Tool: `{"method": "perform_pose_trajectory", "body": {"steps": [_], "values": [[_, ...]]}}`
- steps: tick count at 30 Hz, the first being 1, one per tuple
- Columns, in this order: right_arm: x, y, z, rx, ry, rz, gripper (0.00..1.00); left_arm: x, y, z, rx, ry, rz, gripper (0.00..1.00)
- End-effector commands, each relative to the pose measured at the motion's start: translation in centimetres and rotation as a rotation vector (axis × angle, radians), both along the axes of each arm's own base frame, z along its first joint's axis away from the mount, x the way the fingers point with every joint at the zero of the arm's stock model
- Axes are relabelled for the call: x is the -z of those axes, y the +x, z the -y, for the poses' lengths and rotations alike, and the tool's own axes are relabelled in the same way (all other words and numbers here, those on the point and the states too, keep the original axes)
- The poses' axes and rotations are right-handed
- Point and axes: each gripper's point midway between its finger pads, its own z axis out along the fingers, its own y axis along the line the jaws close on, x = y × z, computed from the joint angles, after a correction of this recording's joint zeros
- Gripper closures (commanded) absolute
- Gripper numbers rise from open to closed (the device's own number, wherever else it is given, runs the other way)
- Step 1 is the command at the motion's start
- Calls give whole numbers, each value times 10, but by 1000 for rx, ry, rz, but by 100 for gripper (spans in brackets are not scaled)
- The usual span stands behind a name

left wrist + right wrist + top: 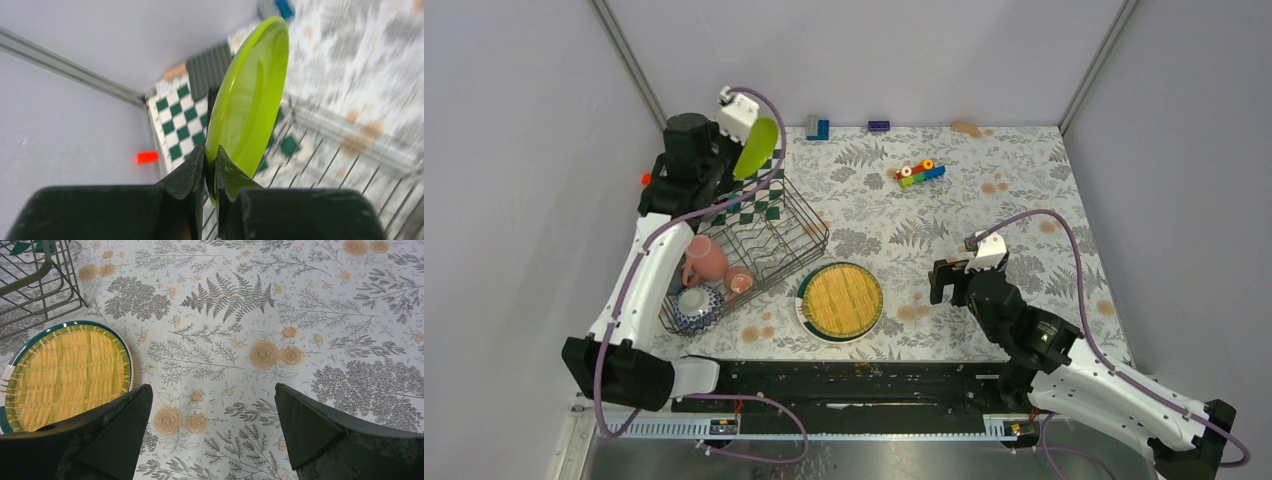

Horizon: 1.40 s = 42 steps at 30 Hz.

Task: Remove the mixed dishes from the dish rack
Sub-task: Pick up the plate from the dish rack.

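Note:
My left gripper (211,155) is shut on the rim of the lime-green plate (250,90), holding it on edge above the far end of the black wire dish rack (779,240); the plate shows in the top view (756,148) too. In the rack's near end sit a pink cup (705,259), a smaller pink cup (739,282) and the blue-patterned bowl (695,304). The yellow plate (844,298) lies on the white plate with dark rim (807,318) on the table right of the rack; it also shows in the right wrist view (60,375). My right gripper (212,405) is open and empty over the cloth, right of the plates.
A green-and-white chequered board (175,117) lies under the rack's far end. Coloured toy bricks (920,172) lie at mid-back, with more bricks (818,127) (879,125) by the back wall. A small red item (645,178) sits by the left wall.

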Motion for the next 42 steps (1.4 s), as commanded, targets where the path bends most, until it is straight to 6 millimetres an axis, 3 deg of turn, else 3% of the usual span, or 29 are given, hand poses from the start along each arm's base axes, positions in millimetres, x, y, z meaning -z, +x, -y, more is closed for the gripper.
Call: {"method": "perform_pose_trajectory", "body": {"steps": [1, 8, 12, 16, 21, 24, 27, 32, 37, 42], "values": [[-9, 2, -10, -11, 91, 38, 0, -136, -14, 27, -10, -518, 380, 100], [-29, 4, -16, -4, 254, 115, 0, -192, -50, 72, 187, -1005, 417, 100], [-38, 3, -20, -6, 376, 162, 0, -193, -64, 92, 277, -1197, 329, 100], [-52, 1, -20, -10, 506, 221, 1, -162, -74, 114, 351, -1315, 198, 100], [-53, -4, -17, -22, 568, 251, 1, -94, -87, 146, 372, -1356, 39, 100], [-52, -7, -21, -50, 590, 243, 0, -51, -100, 175, 408, -1317, -91, 100], [-50, -9, -28, -74, 589, 226, 0, -22, -116, 204, 494, -1281, -228, 100], [-50, -11, -42, -128, 587, 188, 1, 6, -135, 234, 631, -1207, -426, 100], [-60, -16, -61, -219, 610, 173, 0, 32, -134, 239, 597, -1146, -490, 100], [-63, -12, -73, -239, 611, 160, 0, 50, -146, 246, 640, -1091, -525, 100]]}}
